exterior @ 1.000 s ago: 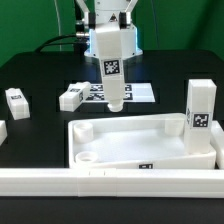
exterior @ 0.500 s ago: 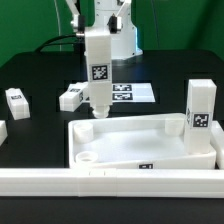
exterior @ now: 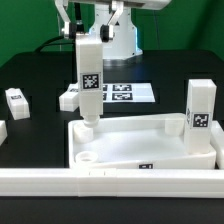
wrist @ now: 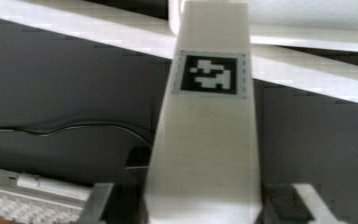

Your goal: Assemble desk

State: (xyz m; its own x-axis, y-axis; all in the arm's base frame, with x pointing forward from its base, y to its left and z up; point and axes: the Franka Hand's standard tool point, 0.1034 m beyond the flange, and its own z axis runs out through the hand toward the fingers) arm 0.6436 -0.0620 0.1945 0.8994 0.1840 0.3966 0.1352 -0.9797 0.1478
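Note:
My gripper (exterior: 88, 36) is shut on a white square leg (exterior: 89, 78) with a black tag and holds it upright. The leg's lower end hangs just over the back left corner of the white tray-like tabletop (exterior: 150, 142), close to its rim; whether they touch is unclear. In the wrist view the leg (wrist: 208, 120) fills the middle between my gripper (wrist: 204, 205) fingers (wrist: 108, 205), with the tabletop's rim (wrist: 318, 78) beyond it. A second tagged leg (exterior: 200, 110) stands upright at the tabletop's right end. A round socket (exterior: 87, 158) shows at the front left corner.
The marker board (exterior: 128, 92) lies behind the tabletop. Two small white pieces (exterior: 15, 101) (exterior: 70, 97) lie at the exterior view's left. A long white bar (exterior: 100, 181) runs along the front. The robot's base (exterior: 120, 40) stands at the back.
My gripper has carried the leg toward the exterior view's left and a little lower, from above the marker board to the tabletop's back left corner.

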